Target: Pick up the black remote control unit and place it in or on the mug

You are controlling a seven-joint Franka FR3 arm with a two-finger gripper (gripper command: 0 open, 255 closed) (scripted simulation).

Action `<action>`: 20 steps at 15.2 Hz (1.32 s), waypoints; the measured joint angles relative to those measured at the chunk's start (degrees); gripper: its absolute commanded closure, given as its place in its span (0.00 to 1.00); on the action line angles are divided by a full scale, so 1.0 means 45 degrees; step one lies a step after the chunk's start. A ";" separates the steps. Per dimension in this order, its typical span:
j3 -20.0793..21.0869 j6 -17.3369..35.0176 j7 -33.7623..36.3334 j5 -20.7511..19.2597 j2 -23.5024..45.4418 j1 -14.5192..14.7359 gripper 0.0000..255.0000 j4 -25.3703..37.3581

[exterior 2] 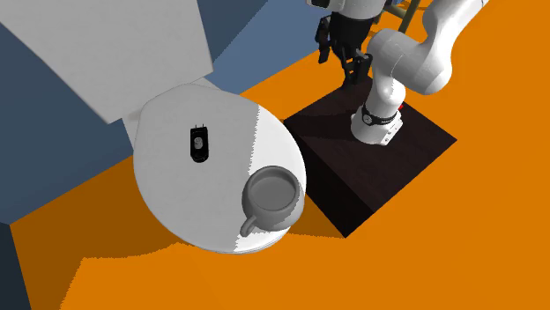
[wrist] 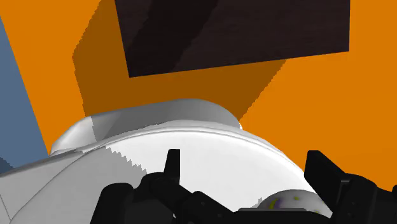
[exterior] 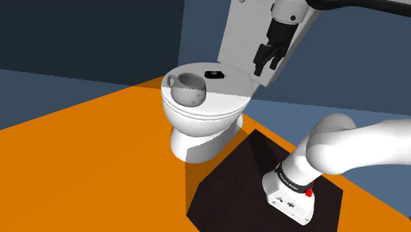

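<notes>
Open pincer [wrist: 245, 167] on my arm, fingers [wrist: 172, 164] apart, white toilet lid [wrist: 210, 159] beneath it, black remote [exterior: 213, 74] lower, apart from it, grey mug [exterior: 186, 87] below on the same lid.

remote [exterior: 213, 74]: black
mug [exterior: 186, 90]: grey
toilet [exterior: 204, 128]: white
floor [exterior: 79, 165]: orange
stand [exterior: 230, 178]: very dark brown
wall [exterior: 79, 33]: blue
gripper [exterior: 265, 68]: black

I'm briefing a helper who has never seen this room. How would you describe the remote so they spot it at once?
Find the white toilet on the orange floor. On its closed lid lie two things: a grey mug toward the front and, nearer the tank, the remote. The remote is the small, flat, black one, apart from the mug.
</notes>
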 measured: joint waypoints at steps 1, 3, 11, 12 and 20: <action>0.0000 0.0000 0.0000 0.0000 0.0000 0.0000 0.00 0.0000; -0.0402 0.0351 -0.0670 -0.0240 0.0134 0.0043 0.00 -0.0137; -0.3030 0.2888 -0.5174 -0.1428 0.2191 0.0409 0.00 -0.0063; -0.3411 0.3238 -0.5803 -0.1499 0.2677 0.0490 0.00 0.0152; -0.5780 0.5534 -1.0734 -0.0824 0.6482 0.1450 0.00 0.1992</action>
